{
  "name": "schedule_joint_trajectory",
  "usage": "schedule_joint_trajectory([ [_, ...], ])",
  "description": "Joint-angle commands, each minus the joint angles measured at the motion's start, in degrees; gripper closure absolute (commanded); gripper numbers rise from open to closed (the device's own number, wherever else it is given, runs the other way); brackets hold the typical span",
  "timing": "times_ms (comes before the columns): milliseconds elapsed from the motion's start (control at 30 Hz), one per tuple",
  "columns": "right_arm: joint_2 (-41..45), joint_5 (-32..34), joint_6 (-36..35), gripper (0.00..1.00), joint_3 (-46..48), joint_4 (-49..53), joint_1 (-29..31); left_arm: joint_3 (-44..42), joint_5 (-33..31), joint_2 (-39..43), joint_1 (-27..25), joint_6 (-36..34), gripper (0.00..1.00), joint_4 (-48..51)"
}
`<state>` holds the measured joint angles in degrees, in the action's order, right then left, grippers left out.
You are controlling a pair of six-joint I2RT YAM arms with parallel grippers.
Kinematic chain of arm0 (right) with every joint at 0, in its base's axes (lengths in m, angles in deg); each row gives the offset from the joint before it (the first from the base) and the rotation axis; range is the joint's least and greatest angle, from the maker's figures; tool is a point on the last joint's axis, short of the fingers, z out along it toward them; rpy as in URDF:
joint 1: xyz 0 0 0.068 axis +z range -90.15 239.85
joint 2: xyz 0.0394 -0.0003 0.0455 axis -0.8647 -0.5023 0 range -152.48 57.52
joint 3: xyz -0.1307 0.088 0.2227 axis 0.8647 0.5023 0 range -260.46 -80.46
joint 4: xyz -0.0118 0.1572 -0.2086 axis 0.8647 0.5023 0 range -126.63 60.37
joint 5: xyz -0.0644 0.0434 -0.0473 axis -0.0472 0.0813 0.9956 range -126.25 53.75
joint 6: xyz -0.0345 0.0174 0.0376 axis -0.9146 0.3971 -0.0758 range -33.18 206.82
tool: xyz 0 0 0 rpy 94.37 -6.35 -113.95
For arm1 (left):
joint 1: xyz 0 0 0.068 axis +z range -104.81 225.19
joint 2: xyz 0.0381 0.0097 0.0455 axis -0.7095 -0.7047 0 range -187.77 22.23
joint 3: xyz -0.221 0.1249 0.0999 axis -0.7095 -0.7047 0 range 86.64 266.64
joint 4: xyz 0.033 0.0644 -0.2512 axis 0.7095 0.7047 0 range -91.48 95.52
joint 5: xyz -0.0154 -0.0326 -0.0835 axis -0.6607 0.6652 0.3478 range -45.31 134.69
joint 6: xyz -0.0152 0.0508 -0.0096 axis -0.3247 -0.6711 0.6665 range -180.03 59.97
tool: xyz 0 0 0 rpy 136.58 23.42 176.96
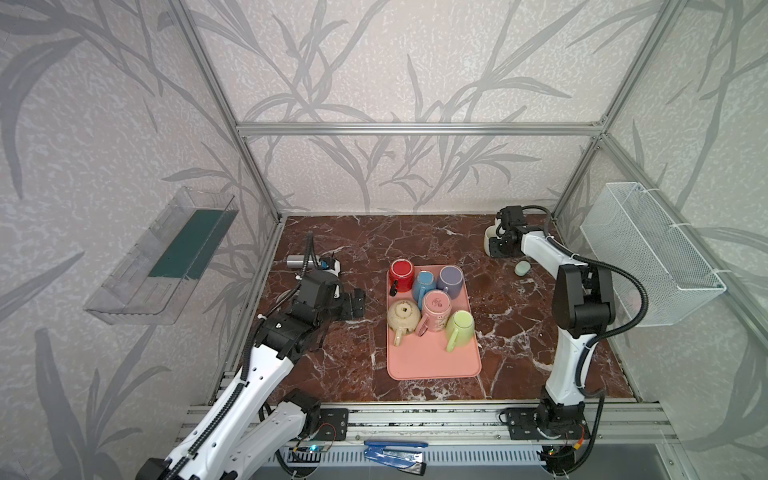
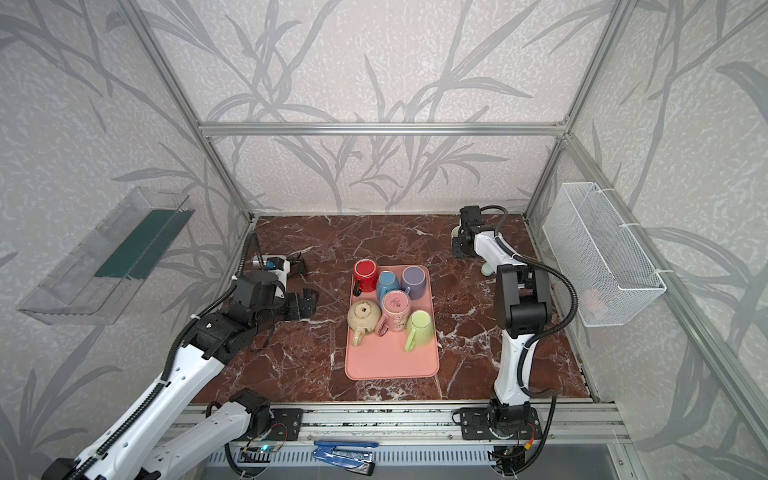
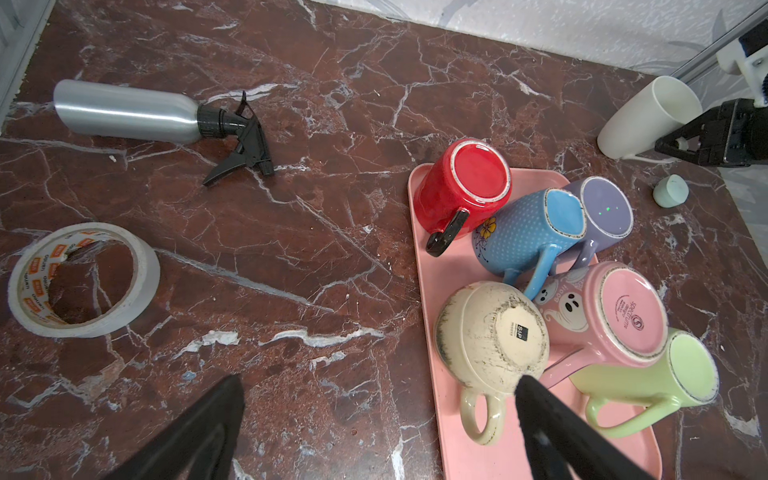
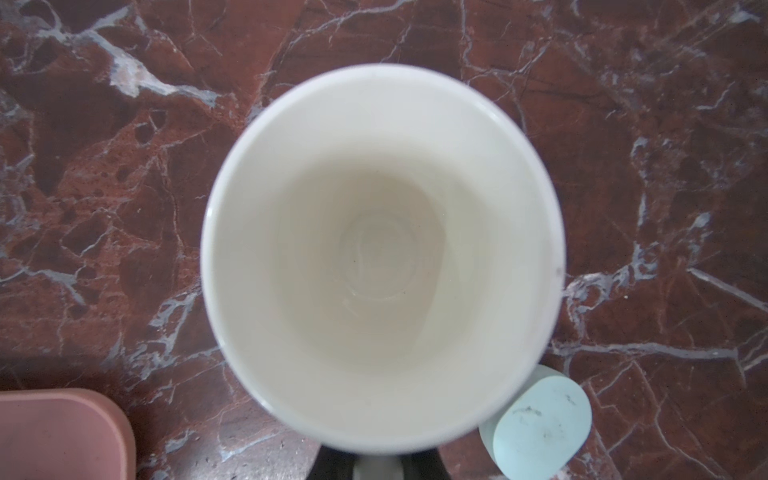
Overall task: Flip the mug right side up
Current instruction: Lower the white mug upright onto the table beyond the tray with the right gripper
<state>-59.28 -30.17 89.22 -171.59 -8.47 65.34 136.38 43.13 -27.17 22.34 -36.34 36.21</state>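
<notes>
Left arm (image 1: 257, 374) fills the lower left in both top views. Its elbow is cut off by the frame edge, and it hides the table (image 1: 415, 241) beneath it. At centre lies the tray (image 1: 432, 357), carrying six bottom-up mugs: purple mug (image 1: 451, 280), pink mug (image 1: 436, 305), beige mug (image 1: 403, 316), green mug (image 1: 462, 326), red mug (image 1: 401, 270) and blue mug (image 1: 424, 284). They crowd together, with some handles partly hidden behind neighbours.

The white mug (image 1: 489, 241) is upright, mouth up, at the upper right of the table, well apart from the tray. Both top views show only a sliver of it behind the right gripper (image 1: 500, 247). The right wrist view alone looks straight down into it: empty, rim blurred, the handle nearly all hidden under the rim. Only a pale stub shows between the dark fingers (image 4: 332, 465). That claw is closed on the handle.

The left gripper (image 1: 353, 305) hovers just left of the tray, jaws spread wide, holding nothing. In the left wrist view one finger (image 3: 540, 419) overlaps the beige mug, but the top views show them apart.

The bottle (image 3: 124, 110), lying on its side, shows whole only in the left wrist view; in the top views the left arm hides part of it. The tape (image 3: 147, 286) appears whole in that wrist view alone. The cap (image 1: 521, 268), pale green, lies near the white mug; what it belongs to cannot be told.
</notes>
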Motion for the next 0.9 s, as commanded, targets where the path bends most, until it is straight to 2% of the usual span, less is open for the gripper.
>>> schedule_joint_trajectory([
  [0,0.1,1.2,-0.5,0.97,-1.6,-2.6,-0.4,-0.6,0.7,-0.1,0.5,-1.2,0.01,-0.1],
  [133,0.4,1.5,0.6,0.83,-0.6,-2.8,-0.3,-0.6,0.8,-0.6,0.6,-1.3,0.01,-0.2],
  [500,2.5,1.0,2.5,0.63,1.2,-2.1,-0.4,-0.2,3.3,-0.9,0.6,-2.6,0.02,0.0],
  [867,11.9,-4.2,5.3,0.53,7.0,-3.7,-0.3,-0.2,9.0,-1.6,0.0,-3.8,0.04,-0.4],
])
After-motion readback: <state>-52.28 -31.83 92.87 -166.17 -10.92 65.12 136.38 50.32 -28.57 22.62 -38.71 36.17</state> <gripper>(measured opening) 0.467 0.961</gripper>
